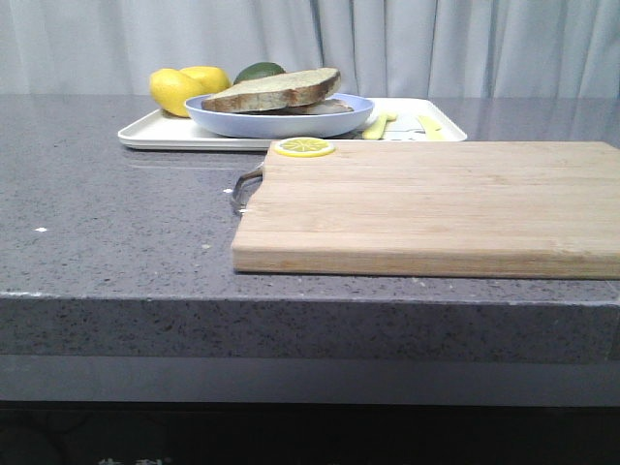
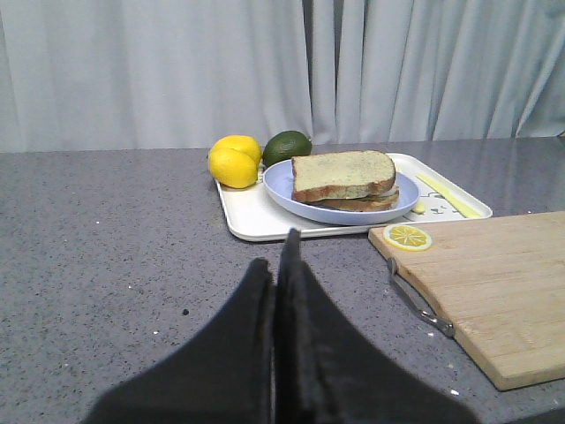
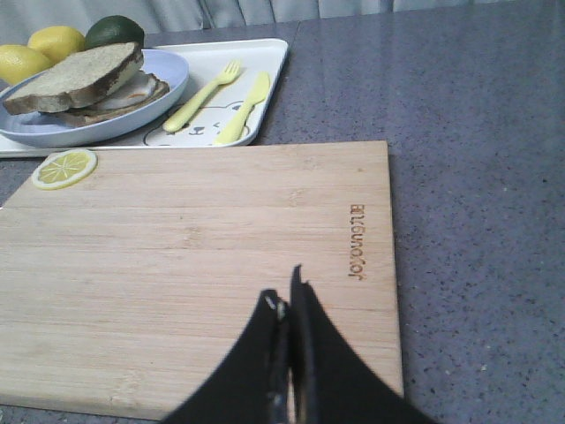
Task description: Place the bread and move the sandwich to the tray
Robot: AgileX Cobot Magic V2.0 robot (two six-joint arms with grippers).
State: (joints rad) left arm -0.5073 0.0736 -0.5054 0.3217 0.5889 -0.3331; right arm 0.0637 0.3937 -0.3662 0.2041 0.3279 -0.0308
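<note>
The sandwich (image 2: pixel 346 179) sits on its plate (image 2: pixel 287 189) on the tray (image 2: pixel 256 219) toward the tabletop's far left, soft and liable to slide apart, so grip the stiff plate rim; both the left tool (image 2: pixel 281 265) and right tool (image 3: pixel 287 305) are pinched closed, empty.

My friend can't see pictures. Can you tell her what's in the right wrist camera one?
A sandwich on a light blue plate sits on a white tray, beside a yellow fork and knife. Nearer the camera, the closed right gripper hangs over a wooden cutting board with a lemon slice at one corner.
</note>
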